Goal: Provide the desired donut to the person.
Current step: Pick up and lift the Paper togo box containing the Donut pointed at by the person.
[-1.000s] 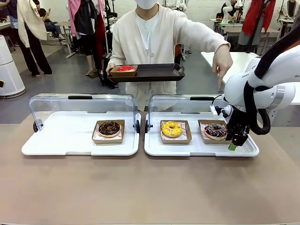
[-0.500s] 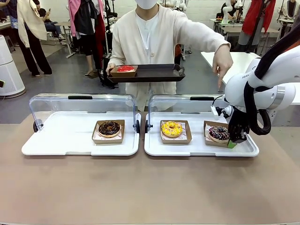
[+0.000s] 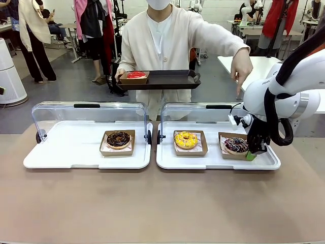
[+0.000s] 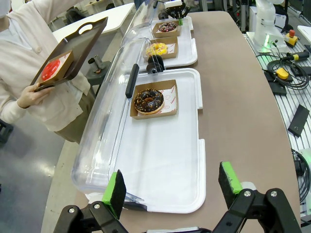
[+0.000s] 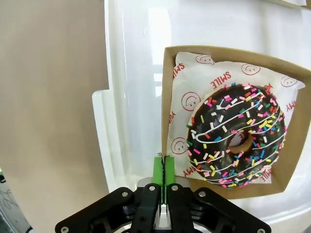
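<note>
The person [image 3: 162,40] in a cream cardigan holds a dark tray [image 3: 167,80] carrying a red donut [image 3: 136,74] and points down with a hand [image 3: 241,66] at the right end of the table. There a chocolate donut with coloured sprinkles [image 3: 236,146] [image 5: 238,136] lies in a cardboard box [image 5: 167,97]. My right gripper [image 3: 251,155] [image 5: 164,170] is shut on that box's near edge. A yellow donut [image 3: 186,140] and a chocolate donut [image 3: 118,139] [image 4: 148,99] sit in their own boxes. My left gripper [image 4: 172,183] hangs open above the left tray's end.
Two white trays [image 3: 66,152] [image 3: 213,161] stand side by side, each with a clear lid [image 3: 91,114] tipped open toward the person. Bare brown table [image 3: 152,203] lies in front of them. Other people stand far behind.
My right gripper has closed on the edge of the sprinkle donut's box, and the box has shifted slightly on the tray. The left arm and the person have stayed still.
</note>
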